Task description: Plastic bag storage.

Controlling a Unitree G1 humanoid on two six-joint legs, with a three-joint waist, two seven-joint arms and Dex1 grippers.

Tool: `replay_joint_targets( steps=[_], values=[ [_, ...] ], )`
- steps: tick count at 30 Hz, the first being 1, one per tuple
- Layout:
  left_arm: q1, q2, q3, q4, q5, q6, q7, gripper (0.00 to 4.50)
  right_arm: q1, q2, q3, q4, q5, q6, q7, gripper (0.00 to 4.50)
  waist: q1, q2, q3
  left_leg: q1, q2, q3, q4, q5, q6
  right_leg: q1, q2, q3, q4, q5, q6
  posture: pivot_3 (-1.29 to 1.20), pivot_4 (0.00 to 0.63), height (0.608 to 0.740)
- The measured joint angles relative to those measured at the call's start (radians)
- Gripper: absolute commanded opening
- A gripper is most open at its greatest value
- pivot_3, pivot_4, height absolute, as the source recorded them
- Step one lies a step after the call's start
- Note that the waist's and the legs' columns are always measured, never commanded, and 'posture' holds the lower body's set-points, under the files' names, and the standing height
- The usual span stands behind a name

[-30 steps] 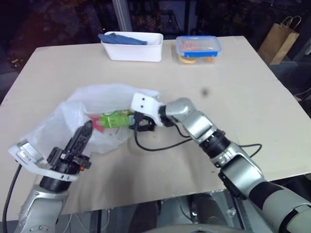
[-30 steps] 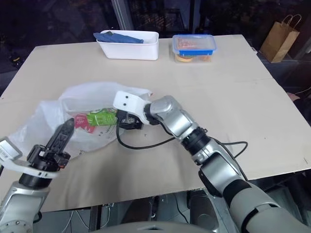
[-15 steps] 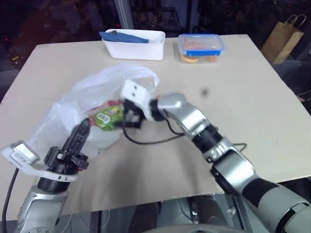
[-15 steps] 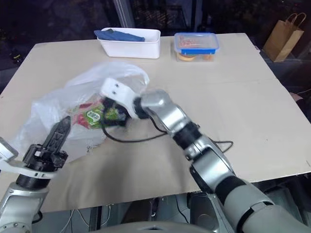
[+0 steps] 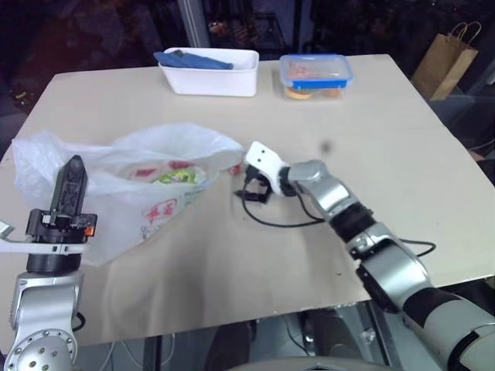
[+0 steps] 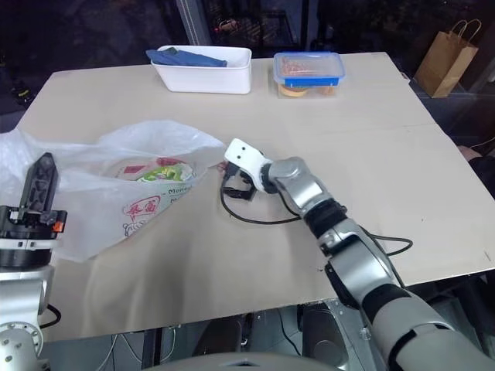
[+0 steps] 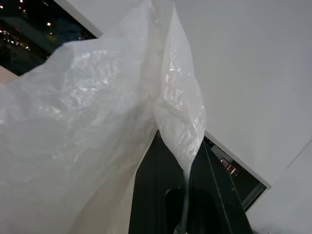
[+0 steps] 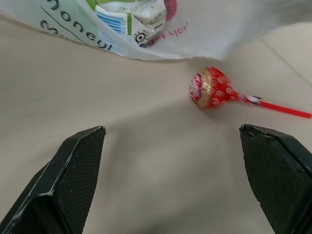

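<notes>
The plastic bag (image 5: 131,220), thin white film with red print, lies on the left of the table with its mouth toward the middle. Green and red packets (image 5: 174,175) show through it. My left gripper (image 5: 73,164) points upward, shut on the bag's left edge and holding it raised; the left wrist view shows the film (image 7: 87,122) pinched between the black fingers (image 7: 214,195). My right gripper (image 5: 251,188) hovers just off the bag's mouth, open, nothing between its fingers (image 8: 73,185). A red lollipop (image 8: 212,88) lies on the table beside the bag's edge (image 8: 195,29).
At the back of the table stand a white tub (image 5: 210,73) with a blue cloth and a blue-lidded food box (image 5: 315,75). A brown paper bag (image 5: 442,60) stands beyond the far right corner. A black cable (image 5: 286,222) trails from my right wrist.
My right gripper has drawn back out of the bag's mouth and opened wide. My left gripper has lifted the bag's edge up and to the left, stretching the bag out.
</notes>
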Motion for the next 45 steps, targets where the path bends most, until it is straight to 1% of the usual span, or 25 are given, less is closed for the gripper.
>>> replay_joint_targets(
  steps=[3,5,7,11,15,16,17,18,19,20,21,22,23,24,25,29,31,33,35,36,37,39,41,42,45],
  values=[
    [-0.002,0.001,0.000,0.001,0.001,0.001,0.000,0.00,-0.085,0.067,-0.041,0.146,-0.003,-0.120,-0.070,4.46,0.000,0.000,0.000,0.000,0.000,0.000,0.000,0.000,0.000,0.000,0.000,0.000,0.000,0.000,0.000,0.00,0.150,0.740],
    [-0.001,0.001,-0.001,0.002,0.001,0.003,-0.001,0.00,-0.135,0.094,-0.057,0.224,-0.014,-0.201,-0.105,4.46,0.002,0.000,0.000,0.000,0.000,-0.001,0.000,0.000,0.000,0.000,0.000,0.000,0.000,0.000,0.000,0.00,0.150,0.740],
    [0.001,0.000,-0.001,0.002,0.002,0.004,-0.001,0.00,-0.157,0.110,-0.071,0.276,-0.023,-0.241,-0.128,4.46,0.004,0.000,0.000,0.000,0.000,-0.001,-0.001,0.000,0.000,0.000,0.000,0.000,0.000,0.000,0.000,0.00,0.150,0.740],
    [0.008,-0.002,-0.001,0.002,0.003,0.004,-0.003,0.00,-0.170,0.112,-0.071,0.369,-0.057,-0.280,-0.146,4.46,0.003,0.000,0.000,0.000,-0.001,-0.001,-0.001,0.000,0.000,0.000,0.000,0.000,0.000,0.000,0.000,0.00,0.150,0.740],
    [0.017,-0.012,-0.001,0.002,0.011,0.002,-0.007,0.00,-0.160,0.099,-0.046,0.427,-0.115,-0.295,-0.132,4.46,0.002,0.001,0.000,0.000,-0.001,-0.001,-0.001,0.000,0.000,0.000,0.000,0.000,0.000,0.000,0.000,0.00,0.150,0.740],
    [0.020,-0.015,-0.001,0.002,0.013,0.002,-0.010,0.00,-0.160,0.097,-0.039,0.427,-0.126,-0.306,-0.131,3.95,0.002,0.001,0.000,0.000,-0.001,-0.001,-0.001,0.000,0.000,0.000,0.000,0.000,0.000,0.000,0.000,0.00,0.150,0.740],
    [0.020,-0.020,-0.001,0.002,0.014,0.001,-0.011,0.00,-0.160,0.096,-0.034,0.427,-0.142,-0.315,-0.128,3.78,0.002,0.001,0.000,0.000,-0.001,-0.001,-0.001,0.000,0.000,0.000,0.000,0.000,0.000,0.000,0.000,0.00,0.150,0.740],
    [0.021,-0.022,-0.001,0.002,0.020,0.001,-0.012,0.00,-0.159,0.094,-0.028,0.427,-0.156,-0.326,-0.125,3.39,0.002,0.001,0.000,0.001,-0.001,-0.001,-0.001,0.000,0.000,0.000,0.000,0.000,0.001,0.000,0.000,0.00,0.150,0.740],
    [0.021,-0.022,-0.001,0.002,0.021,0.001,-0.013,0.00,-0.159,0.093,-0.026,0.428,-0.160,-0.329,-0.125,2.82,0.002,0.001,0.000,0.001,-0.001,-0.001,-0.001,0.000,0.000,0.000,0.000,0.000,0.001,0.000,0.000,0.00,0.150,0.740],
    [0.022,-0.023,-0.001,0.002,0.022,0.000,-0.013,0.00,-0.159,0.091,-0.026,0.429,-0.166,-0.331,-0.126,2.64,0.003,0.001,0.000,0.001,-0.001,-0.001,0.000,0.000,-0.001,0.000,0.000,0.000,0.001,0.000,0.000,0.00,0.150,0.740],
    [0.022,-0.025,-0.001,0.002,0.023,0.000,-0.013,0.00,-0.159,0.088,-0.027,0.429,-0.174,-0.335,-0.130,2.06,0.004,0.000,0.000,0.001,-0.001,-0.001,0.000,0.000,-0.001,0.000,0.000,0.000,0.001,0.000,0.000,0.00,0.150,0.740],
    [0.022,-0.026,-0.001,0.002,0.023,0.000,-0.013,0.00,-0.159,0.086,-0.028,0.429,-0.175,-0.336,-0.132,1.73,0.004,0.000,0.000,0.001,-0.001,-0.001,0.000,0.000,-0.001,0.000,0.000,0.000,0.001,0.000,0.000,0.00,0.150,0.740],
    [0.021,-0.026,-0.002,0.002,0.024,0.000,-0.013,0.00,-0.159,0.080,-0.031,0.429,-0.179,-0.337,-0.134,1.27,0.003,0.000,0.000,0.001,-0.001,-0.001,0.000,0.001,-0.001,0.000,0.000,0.000,0.001,0.000,0.000,0.00,0.150,0.740],
    [0.019,-0.026,-0.003,0.002,0.025,0.000,-0.015,0.00,-0.159,0.077,-0.033,0.429,-0.183,-0.339,-0.136,1.04,0.003,0.000,0.000,0.001,-0.001,-0.001,0.000,0.001,-0.001,0.000,0.000,0.000,0.001,0.000,0.000,0.00,0.150,0.740],
    [0.019,-0.026,-0.003,0.002,0.026,0.000,-0.016,0.00,-0.159,0.075,-0.035,0.429,-0.184,-0.343,-0.135,0.68,0.002,0.000,0.000,0.001,-0.001,-0.001,0.000,0.001,-0.001,0.000,0.000,0.000,0.001,0.000,0.000,0.00,0.150,0.740],
    [0.004,-0.026,-0.011,0.002,0.034,0.001,-0.023,0.00,-0.159,0.076,-0.041,0.433,-0.190,-0.350,-0.145,0.67,0.002,0.000,0.000,0.001,0.000,-0.001,0.000,0.001,-0.001,0.000,0.001,0.000,0.001,0.000,0.000,0.00,0.150,0.740],
    [0.005,-0.026,-0.011,0.002,0.037,0.002,-0.023,0.00,-0.158,0.064,-0.045,0.424,-0.188,-0.350,-0.112,0.67,0.002,0.000,0.000,0.001,0.000,-0.001,0.000,0.001,-0.001,0.000,0.000,0.000,0.001,0.000,0.000,0.00,0.150,0.740],
    [0.009,-0.027,-0.012,0.002,0.039,0.003,-0.024,0.00,-0.125,0.032,-0.046,0.336,-0.164,-0.317,0.010,0.67,0.005,0.000,0.000,0.001,0.000,-0.001,0.000,0.001,-0.001,0.001,0.000,0.000,0.000,0.000,0.000,0.00,0.150,0.740],
    [0.012,-0.028,-0.012,0.002,0.039,0.004,-0.026,0.00,-0.061,-0.012,-0.035,0.171,-0.124,-0.214,0.177,0.67,0.005,0.000,0.000,0.000,0.000,-0.001,0.000,0.001,-0.001,0.001,0.000,0.000,0.000,0.000,0.000,0.00,0.150,0.740],
    [0.014,-0.028,-0.011,0.002,0.039,0.004,-0.026,0.00,-0.035,-0.031,-0.027,0.099,-0.104,-0.171,0.237,0.67,0.005,0.000,0.000,0.000,0.000,-0.001,0.000,0.001,-0.001,0.001,0.000,0.000,0.001,0.000,0.000,0.00,0.150,0.740],
    [0.014,-0.028,-0.012,0.001,0.039,0.006,-0.029,0.00,0.026,-0.074,-0.005,-0.077,-0.062,-0.054,0.341,0.67,0.006,0.000,0.000,-0.001,0.000,-0.002,0.000,0.001,-0.001,0.001,0.000,-0.001,0.000,0.000,0.000,0.00,0.150,0.740],
    [0.026,-0.028,-0.011,0.001,0.039,0.007,-0.031,0.00,0.082,-0.114,0.015,-0.268,-0.006,0.097,0.442,0.67,0.005,0.000,0.000,0.000,0.000,-0.002,0.000,0.001,-0.001,0.000,0.000,-0.001,0.001,0.000,0.000,0.00,0.150,0.740],
    [0.044,-0.028,-0.013,-0.002,0.038,0.011,-0.042,0.00,0.107,-0.120,0.011,-0.424,0.052,0.251,0.470,0.67,-0.003,0.001,0.000,0.001,0.001,-0.001,0.000,0.001,-0.001,0.000,0.001,-0.001,0.001,0.000,0.000,0.00,0.150,0.740],
    [0.050,-0.028,-0.016,-0.005,0.038,0.015,-0.045,0.00,0.106,-0.110,0.007,-0.462,0.068,0.284,0.468,0.67,-0.003,0.001,0.000,0.002,0.001,-0.001,0.000,0.001,-0.001,0.000,0.001,-0.001,0.001,0.000,0.000,0.00,0.150,0.740],
    [0.097,-0.028,-0.024,-0.044,-0.003,0.037,-0.072,0.00,0.040,0.015,-0.044,-0.482,0.125,0.377,0.363,0.67,-0.008,0.002,0.001,0.002,0.003,-0.002,-0.001,0.001,-0.001,0.000,0.003,-0.001,0.002,0.000,-0.001,0.00,0.150,0.740]
  ],
)
